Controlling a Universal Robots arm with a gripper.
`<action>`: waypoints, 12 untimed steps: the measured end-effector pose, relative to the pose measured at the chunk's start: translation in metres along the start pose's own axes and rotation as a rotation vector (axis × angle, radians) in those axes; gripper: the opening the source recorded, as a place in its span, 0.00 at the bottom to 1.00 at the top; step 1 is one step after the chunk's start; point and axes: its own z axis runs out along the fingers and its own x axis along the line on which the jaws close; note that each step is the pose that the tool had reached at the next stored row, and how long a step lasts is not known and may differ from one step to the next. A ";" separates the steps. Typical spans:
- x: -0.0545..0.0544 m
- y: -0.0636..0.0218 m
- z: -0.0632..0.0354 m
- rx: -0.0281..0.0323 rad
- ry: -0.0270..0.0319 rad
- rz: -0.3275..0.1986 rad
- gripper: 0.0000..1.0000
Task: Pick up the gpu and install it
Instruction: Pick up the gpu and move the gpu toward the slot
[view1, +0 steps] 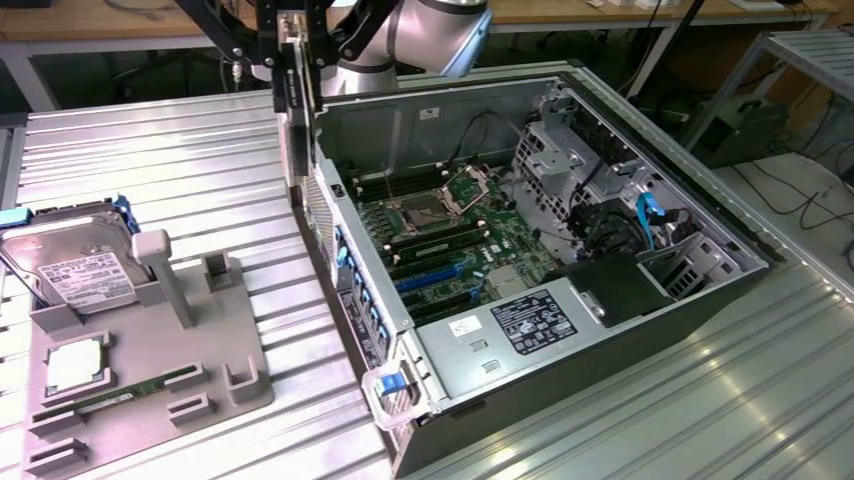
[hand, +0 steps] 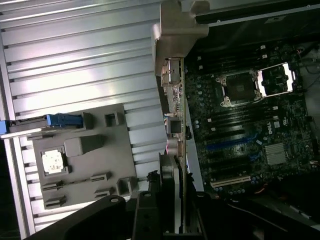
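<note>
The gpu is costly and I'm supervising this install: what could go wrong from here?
1. The gpu hangs edge-on right over the case's side wall; going down, its lower end might strike that wall.
2. The gripper clamps it at its upper end alone, so the card could tilt or slip.
3. It is not yet over the blue slots; a misaligned approach might scrape the motherboard.

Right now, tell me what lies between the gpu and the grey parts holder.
Bare ribbed table, as both views show. The gpu hangs at the computer case's wall, apart from the holder.
</note>
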 end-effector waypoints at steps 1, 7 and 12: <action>-0.002 0.0004 0.0000 -0.0017 0.0002 0.002 0.28; -0.019 0.0038 0.0006 -0.0046 0.0004 0.007 0.28; -0.030 0.0060 0.0012 -0.0052 0.0039 -0.030 0.28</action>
